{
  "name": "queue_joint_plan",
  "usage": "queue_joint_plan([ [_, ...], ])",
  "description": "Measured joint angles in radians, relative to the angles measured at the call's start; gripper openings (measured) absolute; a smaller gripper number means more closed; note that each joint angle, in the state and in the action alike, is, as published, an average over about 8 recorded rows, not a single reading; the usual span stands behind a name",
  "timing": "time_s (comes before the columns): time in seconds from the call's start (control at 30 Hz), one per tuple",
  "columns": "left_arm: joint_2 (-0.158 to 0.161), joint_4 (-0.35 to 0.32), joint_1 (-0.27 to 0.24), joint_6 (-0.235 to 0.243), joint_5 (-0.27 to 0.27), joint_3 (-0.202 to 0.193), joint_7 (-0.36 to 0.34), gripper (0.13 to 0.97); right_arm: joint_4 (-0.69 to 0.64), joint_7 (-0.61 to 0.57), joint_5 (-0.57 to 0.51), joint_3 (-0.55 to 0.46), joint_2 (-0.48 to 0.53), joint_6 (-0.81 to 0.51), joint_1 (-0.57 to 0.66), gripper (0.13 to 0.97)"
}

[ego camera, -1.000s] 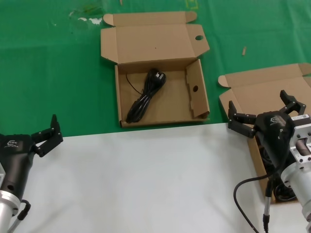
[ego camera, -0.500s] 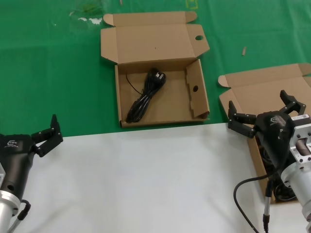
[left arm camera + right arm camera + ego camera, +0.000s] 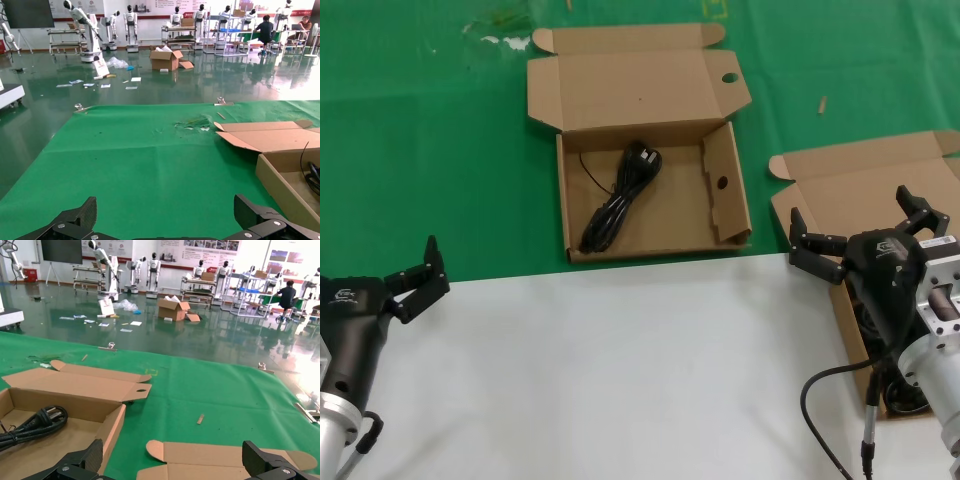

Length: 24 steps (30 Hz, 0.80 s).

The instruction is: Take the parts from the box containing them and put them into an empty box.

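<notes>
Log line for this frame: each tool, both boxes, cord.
left tool: open, idle | right tool: open above plain-lid box | one cord in holed-lid box

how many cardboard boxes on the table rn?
2. One open box at centre on the green cloth, holding a black cord bundle. The second box is at the right edge, its inside mostly hidden behind the right claw.

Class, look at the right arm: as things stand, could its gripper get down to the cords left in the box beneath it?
Probably yes. The right gripper hangs open over the plain-lidded box, whose lid lies folded back. Nothing covers the cords glimpsed beside the arm, though the arm itself hides most of them.
</notes>
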Motion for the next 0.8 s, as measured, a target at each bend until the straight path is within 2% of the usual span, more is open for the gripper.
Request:
queue_joint_plan([
  [0.8, 0.0, 0.0, 0.0, 0.0, 0.0, 0.0, 0.0, 0.966, 0.0, 0.0, 0.0, 0.0, 0.0, 0.0, 0.0, 0.966],
])
